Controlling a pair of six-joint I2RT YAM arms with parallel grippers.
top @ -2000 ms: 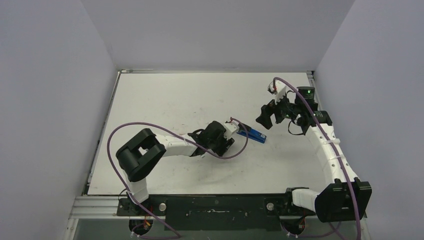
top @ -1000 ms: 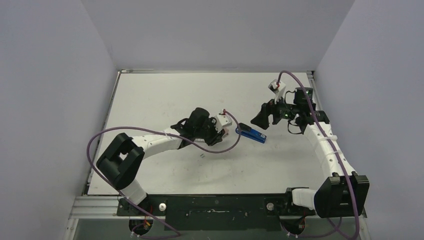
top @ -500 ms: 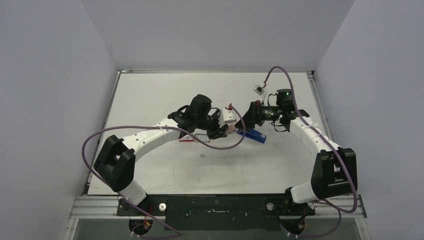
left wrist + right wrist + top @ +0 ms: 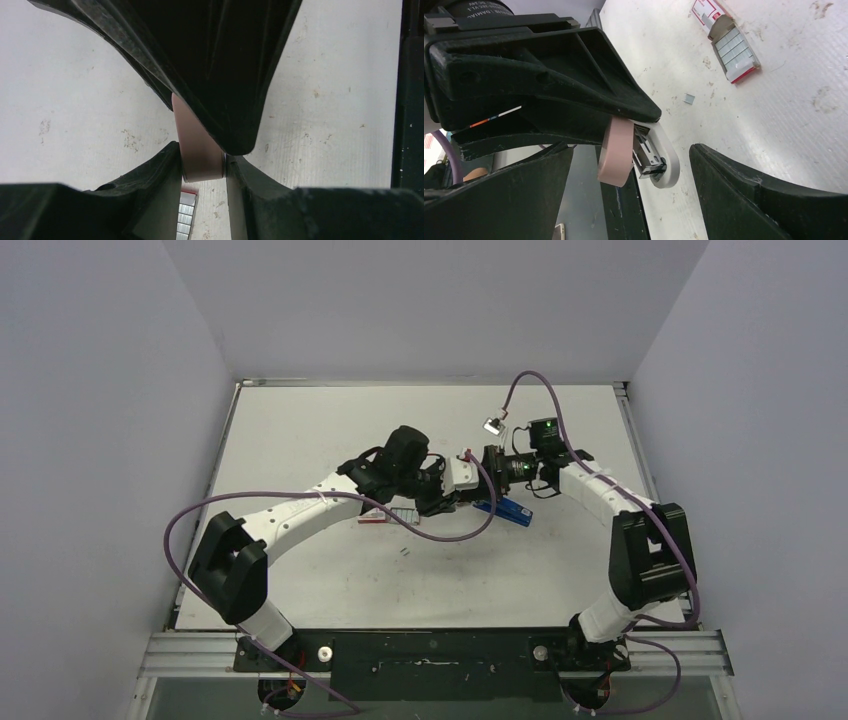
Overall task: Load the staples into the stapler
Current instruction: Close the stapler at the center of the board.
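Note:
The blue stapler (image 4: 510, 509) lies flat on the table, just right of where both grippers meet. The red-and-white staple box (image 4: 384, 515) lies open with silvery strips inside; it also shows in the right wrist view (image 4: 727, 43) and between my left fingers (image 4: 186, 212). My left gripper (image 4: 202, 167) is shut on a small pink block (image 4: 199, 150) with a white and metal part (image 4: 655, 159), held above the table. My right gripper (image 4: 631, 150) is open, one finger on each side of that pink piece (image 4: 616, 150). In the top view the two grippers (image 4: 458, 496) (image 4: 484, 480) almost touch.
A loose staple bit (image 4: 405, 551) lies on the white table (image 4: 330, 430) in front of the box, also seen in the right wrist view (image 4: 688, 98). Purple cables loop around both arms. Walls close the table on three sides.
My right arm has swung left from the table's right side until its open fingers straddle the pink piece. My left gripper moved up, uncovering the staple box.

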